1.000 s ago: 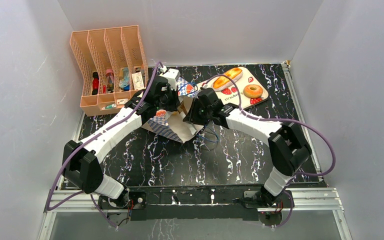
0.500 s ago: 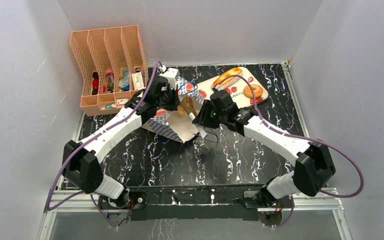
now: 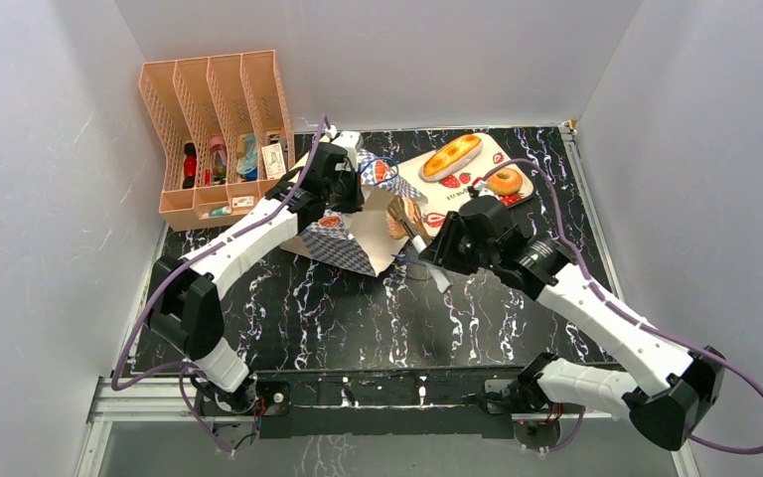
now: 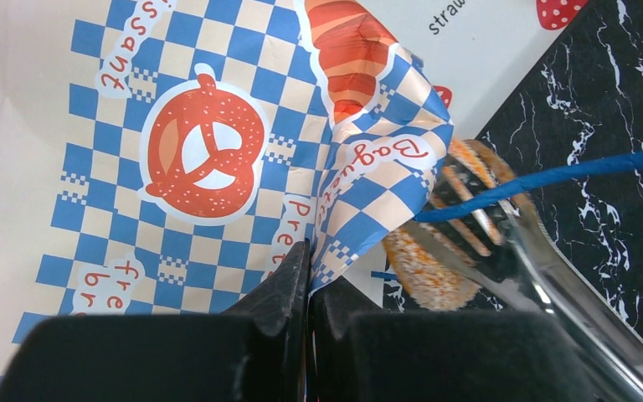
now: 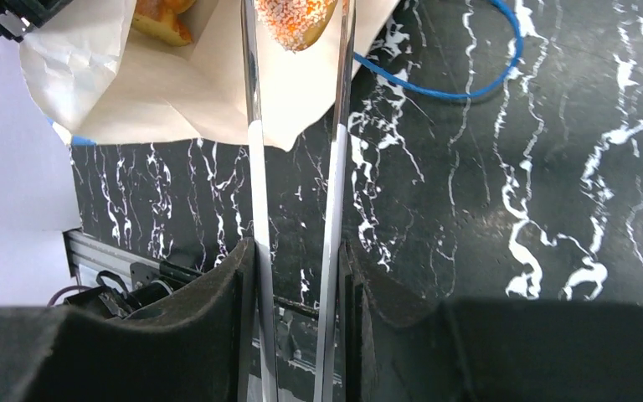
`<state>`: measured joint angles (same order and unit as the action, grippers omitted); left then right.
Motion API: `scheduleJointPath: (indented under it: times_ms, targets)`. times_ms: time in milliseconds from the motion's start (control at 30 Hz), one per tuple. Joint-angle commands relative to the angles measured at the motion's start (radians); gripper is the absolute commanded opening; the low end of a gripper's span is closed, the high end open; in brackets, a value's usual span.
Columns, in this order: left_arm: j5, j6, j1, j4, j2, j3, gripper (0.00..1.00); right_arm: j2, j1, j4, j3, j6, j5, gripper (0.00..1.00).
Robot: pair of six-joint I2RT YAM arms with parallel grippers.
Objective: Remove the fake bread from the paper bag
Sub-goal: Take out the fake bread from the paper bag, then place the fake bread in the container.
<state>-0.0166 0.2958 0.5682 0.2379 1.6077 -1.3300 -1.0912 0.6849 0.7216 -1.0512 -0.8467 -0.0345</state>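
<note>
Four bread pieces [image 3: 451,156], one paper bag [image 3: 343,245], one tray [image 3: 485,157], one file rack [image 3: 214,109].

Right wrist view: the top edge cuts off the crumbed bread piece [image 5: 297,21] held in the tongs [image 5: 253,167], so you see only its lower end. It also cuts off a second piece [image 5: 161,18] inside the paper bag [image 5: 100,79]. Left wrist view: the bag's checkered fold and the tongs cover much of the crumbed piece. Top view: the items in the peach rack [image 3: 221,94] are too small for you to name.
</note>
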Motion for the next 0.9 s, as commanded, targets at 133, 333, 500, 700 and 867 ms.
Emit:
scheduleJointPath:
  times_ms: [133, 333, 500, 700, 867]
  targets:
    - [-0.007, 0.037, -0.033, 0.069, 0.013, -0.036, 0.0, 0.099, 0.005, 0.084, -0.075, -0.061, -0.125, 0.0]
    - [0.008, 0.029, -0.055, 0.091, 0.029, -0.058, 0.0, 0.126, 0.005, 0.118, -0.107, -0.083, -0.193, 0.0]
    - [0.024, 0.019, -0.059, 0.085, 0.017, -0.048, 0.0, 0.096, 0.004, 0.101, -0.122, -0.091, -0.301, 0.0]
    - [0.047, 0.013, -0.059, 0.063, -0.036, -0.004, 0.0, -0.025, -0.017, 0.033, -0.166, -0.066, -0.421, 0.0]
    - [0.054, 0.012, -0.059, 0.061, -0.097, 0.038, 0.0, -0.157, -0.166, -0.114, -0.186, -0.011, -0.335, 0.0]
